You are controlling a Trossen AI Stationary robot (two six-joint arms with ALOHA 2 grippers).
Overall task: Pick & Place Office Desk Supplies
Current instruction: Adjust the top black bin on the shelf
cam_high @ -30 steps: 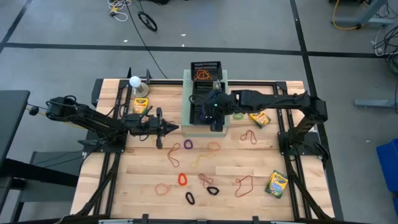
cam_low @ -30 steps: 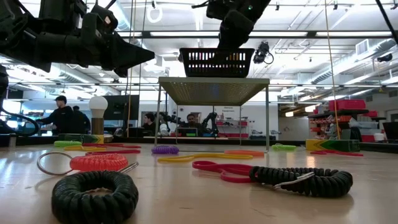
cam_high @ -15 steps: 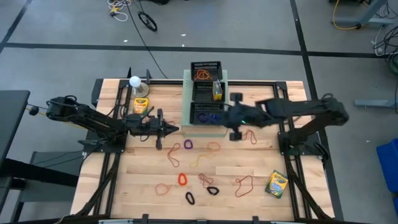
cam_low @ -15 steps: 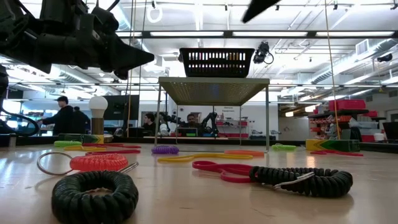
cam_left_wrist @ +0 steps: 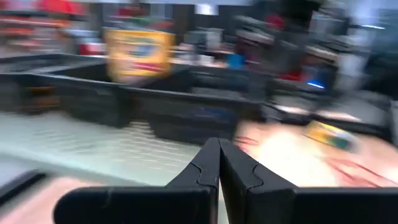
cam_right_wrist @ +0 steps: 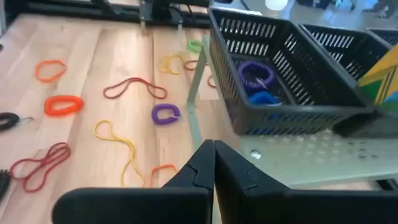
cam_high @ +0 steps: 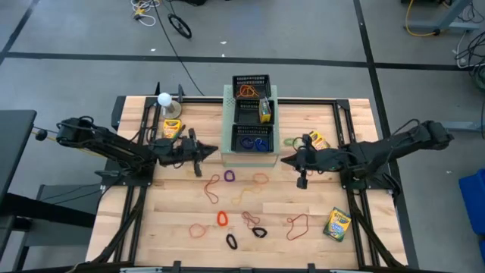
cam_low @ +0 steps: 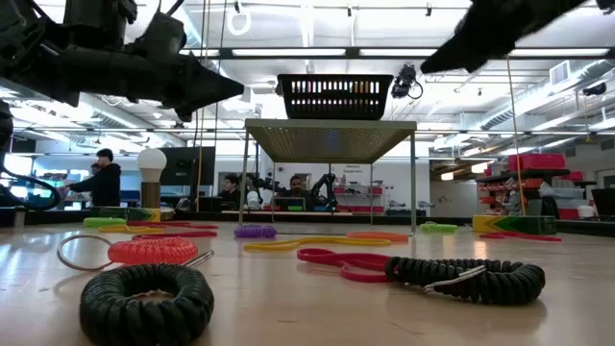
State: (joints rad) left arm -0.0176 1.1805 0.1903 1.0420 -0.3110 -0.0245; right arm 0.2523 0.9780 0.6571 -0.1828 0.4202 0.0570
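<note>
Three mesh trays [cam_high: 251, 114] sit on the pale-green box [cam_high: 227, 155] at the table's far edge; loops [cam_high: 229, 176] are scattered mid-table, and a crayon box [cam_high: 336, 224] is seen near the right edge. The right gripper [cam_high: 289, 161] is held right of the box, fingers together and empty. The left gripper [cam_high: 208, 151] is shut opposite, and moving. Next, the fingers are best opened wide and lowered straight over one loop, clear of its neighbours.

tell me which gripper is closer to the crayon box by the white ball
Left. The left gripper hangs just beside that crayon box; the right gripper is across the pale-green box.
</note>
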